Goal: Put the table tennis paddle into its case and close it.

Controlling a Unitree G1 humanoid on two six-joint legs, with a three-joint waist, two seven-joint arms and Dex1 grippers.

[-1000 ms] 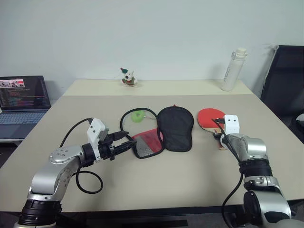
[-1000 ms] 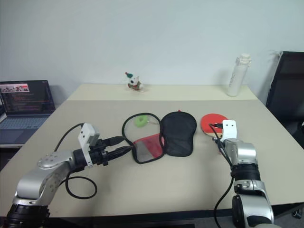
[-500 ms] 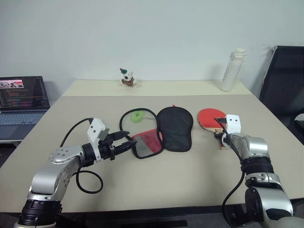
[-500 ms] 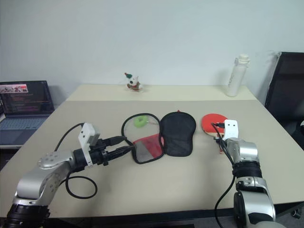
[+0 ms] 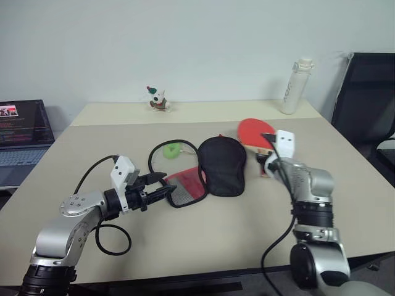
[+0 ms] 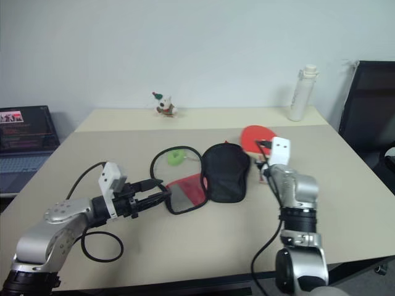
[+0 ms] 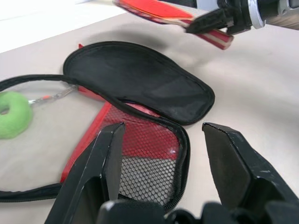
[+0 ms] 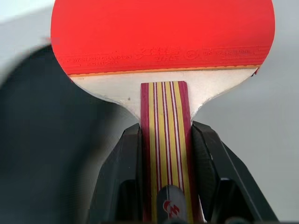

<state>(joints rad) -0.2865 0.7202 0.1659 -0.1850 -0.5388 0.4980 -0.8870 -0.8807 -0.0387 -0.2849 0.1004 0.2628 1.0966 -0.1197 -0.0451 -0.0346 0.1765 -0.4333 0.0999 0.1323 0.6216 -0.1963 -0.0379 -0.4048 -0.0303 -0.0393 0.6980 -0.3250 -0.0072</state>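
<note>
Our right gripper (image 5: pixel 269 161) clamps the paddle (image 5: pixel 253 132) by its handle, blade aimed toward eleven o'clock above the table; the case (image 5: pixel 210 168) lies open at its nine o'clock, our left gripper (image 5: pixel 162 189) open-jawed at its mouth

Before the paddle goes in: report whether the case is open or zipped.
Open: the case lies unzipped, black flap folded back, red mesh-lined inside showing.
</note>
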